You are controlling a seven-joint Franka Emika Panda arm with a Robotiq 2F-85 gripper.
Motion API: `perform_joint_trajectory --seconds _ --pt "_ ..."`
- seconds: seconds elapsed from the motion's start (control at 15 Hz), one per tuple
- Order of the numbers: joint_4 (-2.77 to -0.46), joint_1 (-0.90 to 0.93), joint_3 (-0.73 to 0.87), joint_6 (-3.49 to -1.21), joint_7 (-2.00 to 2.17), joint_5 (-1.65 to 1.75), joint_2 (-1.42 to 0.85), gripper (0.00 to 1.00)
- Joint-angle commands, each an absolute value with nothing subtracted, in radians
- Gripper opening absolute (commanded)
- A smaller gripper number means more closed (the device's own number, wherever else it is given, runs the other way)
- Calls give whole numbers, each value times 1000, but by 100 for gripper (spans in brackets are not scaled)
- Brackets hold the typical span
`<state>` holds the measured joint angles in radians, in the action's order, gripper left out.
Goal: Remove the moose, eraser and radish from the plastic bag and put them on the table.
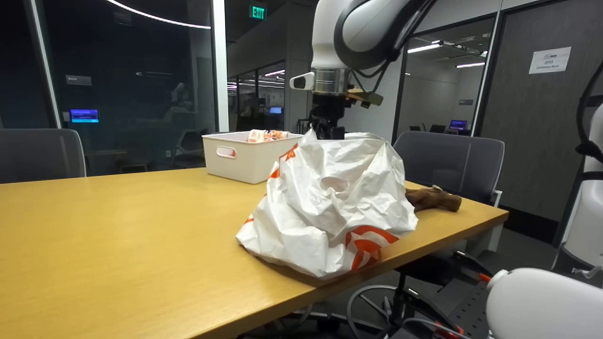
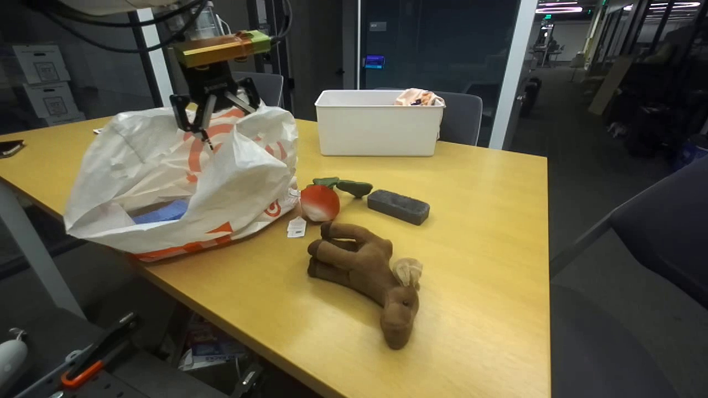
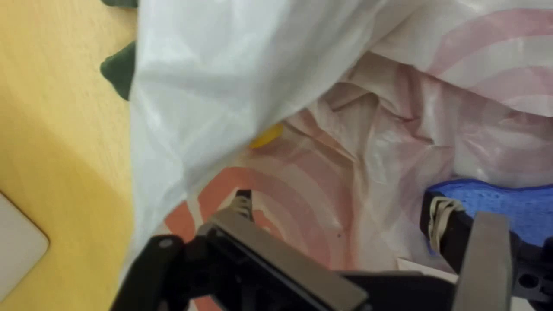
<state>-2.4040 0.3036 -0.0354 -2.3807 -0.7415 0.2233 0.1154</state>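
My black two-finger gripper (image 3: 336, 202) hangs spread over the white-and-red plastic bag (image 2: 243, 188), by one edge of the yellow desk (image 2: 481, 249). Brown plush moose (image 2: 369, 267), red-and-white radish (image 2: 321, 202) and dark-grey oblong eraser (image 2: 397, 207) lie outside, toward the adjoining edge.

A yellow table (image 2: 487, 232) is carrying a crumpled white plastic bag (image 2: 249, 190), a rectangular white plastic bin (image 2: 379, 132) and a flat dark object (image 2: 10, 148). A red-and-white plush radish (image 2: 320, 203) is lying between the bag and an oblong dark-grey eraser (image 2: 398, 207); a brown plush moose (image 2: 365, 266) is resting nearby.
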Motion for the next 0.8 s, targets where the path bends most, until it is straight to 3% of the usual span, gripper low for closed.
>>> perform_joint_trajectory --seconds 0.0,0.33,0.4,0.73 --pt "-2152 237 -72 -2271 -792 252 -118 100" --pt "-1928 200 -141 -2006 -982 241 -238 100" --pt "-2019 191 -131 -2100 -889 253 -215 100" --pt "-2009 183 -141 -2086 -893 252 -229 100"
